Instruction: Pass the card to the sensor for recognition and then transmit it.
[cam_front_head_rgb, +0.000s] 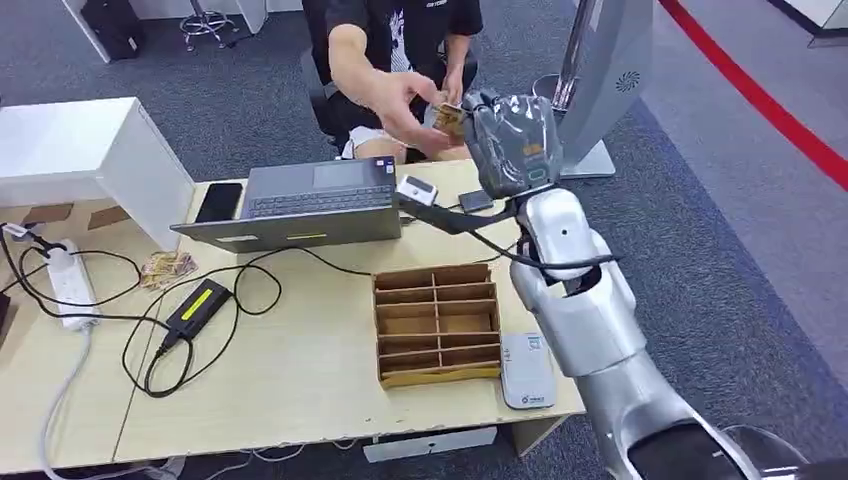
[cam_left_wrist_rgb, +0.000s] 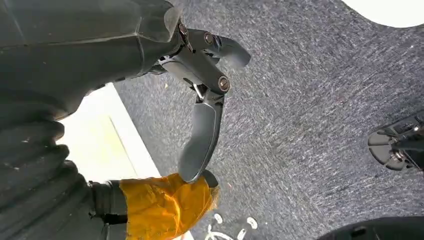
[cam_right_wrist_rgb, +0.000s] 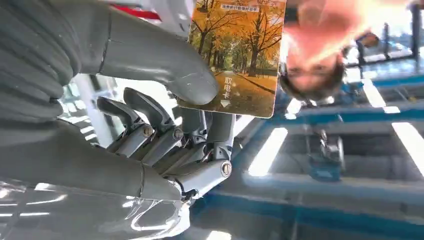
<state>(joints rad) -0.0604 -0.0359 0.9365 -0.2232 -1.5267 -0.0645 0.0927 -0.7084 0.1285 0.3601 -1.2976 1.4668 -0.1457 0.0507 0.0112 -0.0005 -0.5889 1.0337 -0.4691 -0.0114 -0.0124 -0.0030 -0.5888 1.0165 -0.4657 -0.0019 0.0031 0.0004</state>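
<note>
The card (cam_right_wrist_rgb: 235, 55), printed with orange autumn trees, is pinched between the thumb and fingers of my right hand (cam_right_wrist_rgb: 165, 125). In the head view my right hand (cam_front_head_rgb: 515, 140) is raised beyond the table's far edge and holds the card (cam_front_head_rgb: 447, 119) out toward a seated person. The person's hand (cam_front_head_rgb: 405, 100) reaches to the card's edge; I cannot tell whether it grips the card. A small white sensor (cam_front_head_rgb: 417, 189) is attached to my right wrist, above the table. My left hand (cam_left_wrist_rgb: 200, 100) hangs over grey carpet, fingers apart and holding nothing.
On the wooden table (cam_front_head_rgb: 300, 400) are a grey laptop (cam_front_head_rgb: 310, 205), a black phone (cam_front_head_rgb: 219, 201), a divided cardboard box (cam_front_head_rgb: 437, 322), a white device (cam_front_head_rgb: 527, 370), a black adapter (cam_front_head_rgb: 198, 305) and a power strip (cam_front_head_rgb: 68, 283) with cables. A white stand (cam_front_head_rgb: 600, 70) rises behind my right hand.
</note>
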